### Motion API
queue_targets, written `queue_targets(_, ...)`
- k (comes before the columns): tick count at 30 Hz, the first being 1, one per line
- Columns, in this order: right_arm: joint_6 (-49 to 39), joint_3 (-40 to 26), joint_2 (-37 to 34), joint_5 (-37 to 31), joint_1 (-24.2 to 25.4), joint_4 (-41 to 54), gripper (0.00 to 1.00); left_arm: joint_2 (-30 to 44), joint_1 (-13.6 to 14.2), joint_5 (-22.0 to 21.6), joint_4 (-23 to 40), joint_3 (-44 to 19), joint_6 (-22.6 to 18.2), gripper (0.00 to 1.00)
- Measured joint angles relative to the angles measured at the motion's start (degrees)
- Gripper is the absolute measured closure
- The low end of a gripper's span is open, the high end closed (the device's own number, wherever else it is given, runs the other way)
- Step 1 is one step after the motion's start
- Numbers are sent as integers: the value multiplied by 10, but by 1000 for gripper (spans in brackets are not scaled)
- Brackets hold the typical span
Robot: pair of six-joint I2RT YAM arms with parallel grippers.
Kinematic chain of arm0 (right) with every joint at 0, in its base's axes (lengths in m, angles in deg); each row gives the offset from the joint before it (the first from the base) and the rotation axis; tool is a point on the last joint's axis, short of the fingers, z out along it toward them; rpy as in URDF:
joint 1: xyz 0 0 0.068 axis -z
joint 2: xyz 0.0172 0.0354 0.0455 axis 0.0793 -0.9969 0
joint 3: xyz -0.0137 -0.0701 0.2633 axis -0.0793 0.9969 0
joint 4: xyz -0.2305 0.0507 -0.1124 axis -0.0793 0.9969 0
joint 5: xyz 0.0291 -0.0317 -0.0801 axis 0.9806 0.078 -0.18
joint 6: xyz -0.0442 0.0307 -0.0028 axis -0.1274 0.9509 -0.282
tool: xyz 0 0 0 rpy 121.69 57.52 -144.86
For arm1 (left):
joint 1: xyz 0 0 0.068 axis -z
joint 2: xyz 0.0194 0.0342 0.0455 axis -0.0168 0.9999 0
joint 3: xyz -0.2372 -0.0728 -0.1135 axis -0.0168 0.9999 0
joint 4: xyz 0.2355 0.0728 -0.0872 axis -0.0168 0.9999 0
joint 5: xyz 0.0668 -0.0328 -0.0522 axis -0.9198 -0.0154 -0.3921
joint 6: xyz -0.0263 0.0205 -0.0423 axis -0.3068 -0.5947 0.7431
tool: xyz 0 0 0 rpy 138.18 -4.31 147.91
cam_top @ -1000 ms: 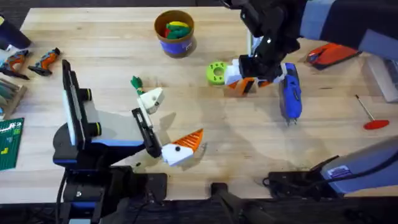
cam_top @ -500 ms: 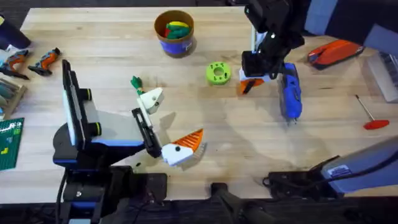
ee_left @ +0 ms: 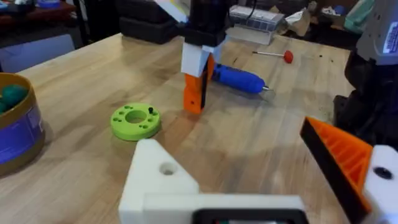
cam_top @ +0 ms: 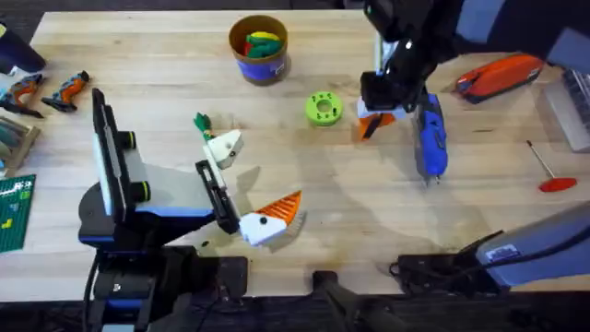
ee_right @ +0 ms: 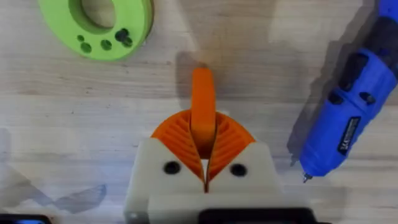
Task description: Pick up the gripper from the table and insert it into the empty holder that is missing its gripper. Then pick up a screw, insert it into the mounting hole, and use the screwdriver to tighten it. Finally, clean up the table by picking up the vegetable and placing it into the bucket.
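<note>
My right gripper (cam_top: 376,115) is shut on the small orange gripper tip (cam_top: 371,125), which sits between the lime-green disc (cam_top: 323,109) and the blue screwdriver (cam_top: 430,136). In the right wrist view the orange pads (ee_right: 233,140) pinch the tip (ee_right: 203,93), which points down at the table. My left gripper (cam_top: 263,171) stands open low over the table. One of its fingers is the bare white holder (cam_top: 224,146) (ee_left: 158,180); the other carries an orange tip (cam_top: 284,208). A black screw (ee_left: 150,111) stands in the disc. The green vegetable (cam_top: 201,123) lies beside the holder.
The bucket (cam_top: 258,63) at the back holds yellow, green and red toy foods. A red-handled rod (cam_top: 551,175) and an orange-and-black case (cam_top: 493,78) lie at the right. Small tools (cam_top: 46,90) sit at the far left edge.
My right gripper has shifted right, away from the green disc, and its fingers have drawn together on the orange tip. The left arm has not moved.
</note>
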Motion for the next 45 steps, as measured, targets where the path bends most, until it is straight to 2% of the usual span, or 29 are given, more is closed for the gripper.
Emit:
queue_targets(5, -6, -62, 21, 0, 0, 41, 985, 0, 0, 0, 0, 0, 0, 15)
queue_targets(10, -8, -111, 70, 0, -1, 63, 985, 0, 0, 0, 0, 0, 0, 15)
queue_targets(20, -20, -115, 136, 0, -19, 49, 985, 0, 0, 0, 0, 0, 0, 15)
queue_targets(25, -30, -105, 164, 26, -23, -15, 985, 0, 0, 0, 0, 0, 0, 15)
queue_targets(27, -36, -78, 189, 45, -21, -70, 985, 0, 0, 0, 0, 0, 0, 15)
queue_targets(28, -38, -15, 238, 75, -15, -144, 985, 0, 0, 0, 0, 0, 0, 15)
queue_targets(36, -23, 175, 341, 177, 3, -340, 986, 0, 0, 0, 0, 0, 0, 15)
queue_targets(41, 20, 287, 357, 248, 27, -460, 986, 0, 0, 0, 0, 0, 0, 15)
queue_targets(45, 50, 351, 357, 299, 36, -484, 986, 0, 0, 0, 0, 0, 0, 16)
